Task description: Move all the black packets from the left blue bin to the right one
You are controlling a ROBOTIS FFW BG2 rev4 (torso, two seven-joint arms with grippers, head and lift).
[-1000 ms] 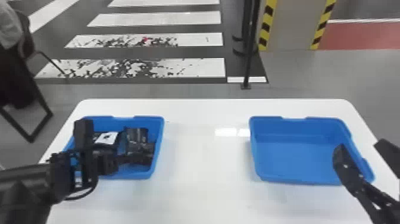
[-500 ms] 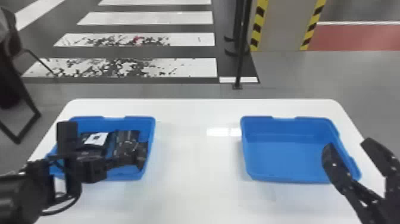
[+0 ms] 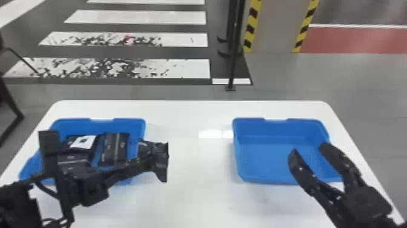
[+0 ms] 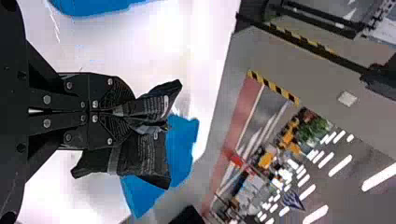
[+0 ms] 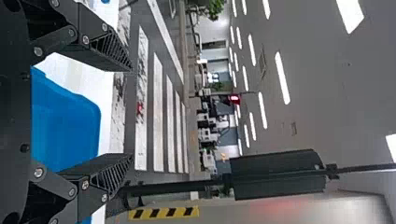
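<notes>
Step in hand: transfer of one black packet [image 3: 159,157]. Taking twelve o'clock as straight away from us in the head view, we hold it in the left gripper [image 3: 140,163], fingers closed on its body; it projects from the tips toward two o'clock, over the right-hand edge of the left bin [image 3: 116,122]. Other packets [image 3: 115,149] lie in that bin, toward ten o'clock from the tips. We have the right gripper [image 3: 309,151] spread wide, with nothing between its fingers, over the right bin [image 3: 246,174]. Next, we judge, we should carry the held packet toward three o'clock, then either hand it across or release it inside the right bin.
</notes>
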